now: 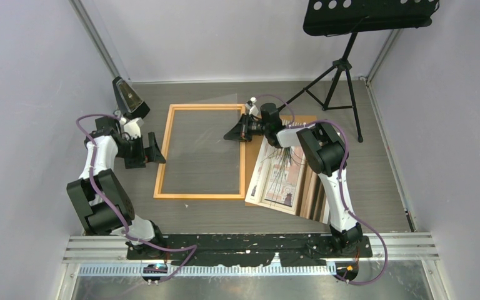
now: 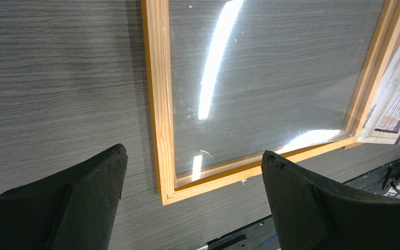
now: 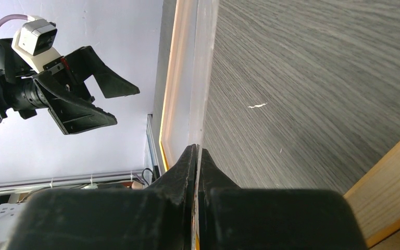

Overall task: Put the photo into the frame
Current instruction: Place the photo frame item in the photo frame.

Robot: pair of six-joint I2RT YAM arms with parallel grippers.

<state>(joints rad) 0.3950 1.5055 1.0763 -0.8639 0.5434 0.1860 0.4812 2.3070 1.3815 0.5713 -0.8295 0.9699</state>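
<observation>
In the overhead view, your thin orange wooden rectangular frame (image 1: 200,195) is lying flat on the grey wood-grain table (image 1: 381,187), at the middle of the scene. The right gripper (image 1: 228,135) is reaching over the frame's 3 o'clock rail, pinching the edge of a clear transparent sheet (image 1: 209,134) and holding that side raised. The left gripper (image 1: 157,150) is hovering just off the frame's 9 o'clock rail, its jaws spread wide and holding nothing. The large paper photo (image 1: 282,178), showing a window and a spiky plant, is lying face up at 3 o'clock of the frame, resting on a plain brown backing board (image 1: 252,156). A black music stand (image 1: 344,69) is standing at 1 o'clock.

In your left wrist view, the left gripper (image 2: 192,152) is gaping above a corner of the frame (image 2: 159,104), touching nothing. The clear sheet (image 2: 271,67) is catching bright glare inside the rails. A strip of the photo (image 2: 398,99) is showing at 3 o'clock, outside the frame.

In your right wrist view, the right gripper (image 3: 198,151) is squeezing the clear sheet (image 3: 200,78) edge-on between pressed-together fingers. The frame's far rail (image 3: 173,94) is running alongside it, and the left gripper (image 3: 126,107) is hanging spread at 10 o'clock.
</observation>
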